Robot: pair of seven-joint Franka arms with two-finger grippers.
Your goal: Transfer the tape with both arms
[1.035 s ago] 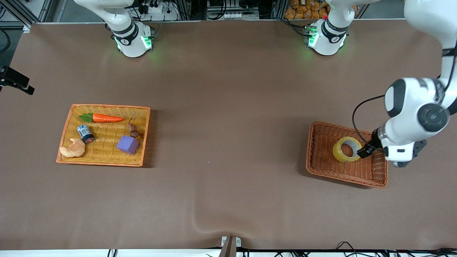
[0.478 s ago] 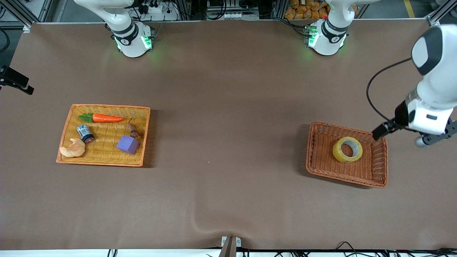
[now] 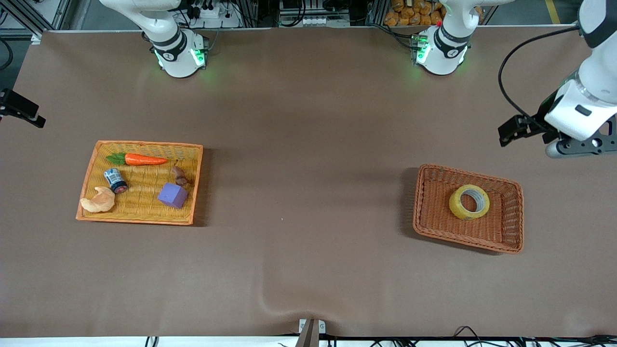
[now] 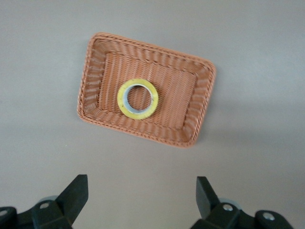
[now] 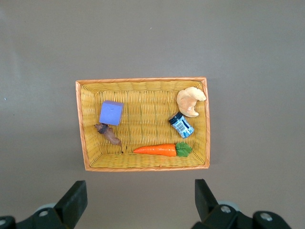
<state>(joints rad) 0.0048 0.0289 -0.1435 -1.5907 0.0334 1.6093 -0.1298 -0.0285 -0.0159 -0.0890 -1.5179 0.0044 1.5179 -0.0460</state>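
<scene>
The tape (image 3: pixel 469 202) lies in the basket (image 3: pixel 501 243). Both claws, left (image 4: pixel 142 202) and right (image 5: pixel 141 202), hang open, empty. A bump would not tip it out.

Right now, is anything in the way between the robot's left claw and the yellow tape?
Nothing visible is. The tape lies alone in the brown basket, and the open left gripper hangs over bare table beside it.

A brown worktop (image 3: pixel 308 120) carries two woven baskets, well apart: a flat yellow basket (image 3: pixel 144 219) toward the right arm's end, and a deeper brown basket (image 3: pixel 506 236) toward the left arm's end.
</scene>
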